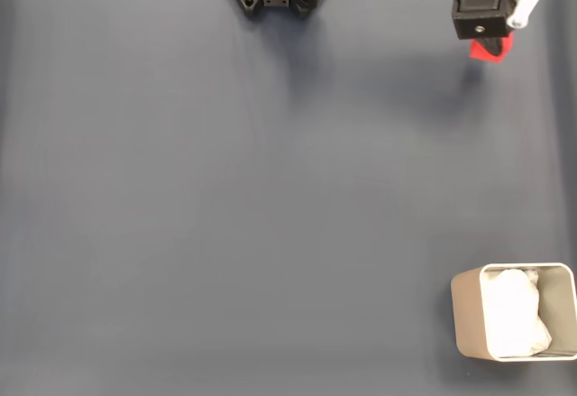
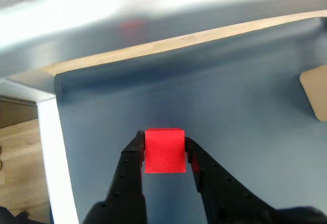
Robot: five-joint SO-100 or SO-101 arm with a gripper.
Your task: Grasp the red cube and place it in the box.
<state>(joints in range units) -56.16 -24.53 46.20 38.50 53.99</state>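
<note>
at top right of the fixed view, claw [image 1: 489, 46] clamped on the red cube [image 1: 491, 49], 2 fingers on opposite faces in the wrist view [image 2: 164, 150]. box [image 1: 469, 310] far off, bottom right. risk: shallow fingertip hold; cube could slip over the tabletop [image 1: 270, 216].

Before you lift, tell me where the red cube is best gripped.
Across two opposite flat side faces, as the gripper does now: its fingers flank the red cube left and right in the wrist view. Parallel matte faces suit flat pads, approached from above.
</note>
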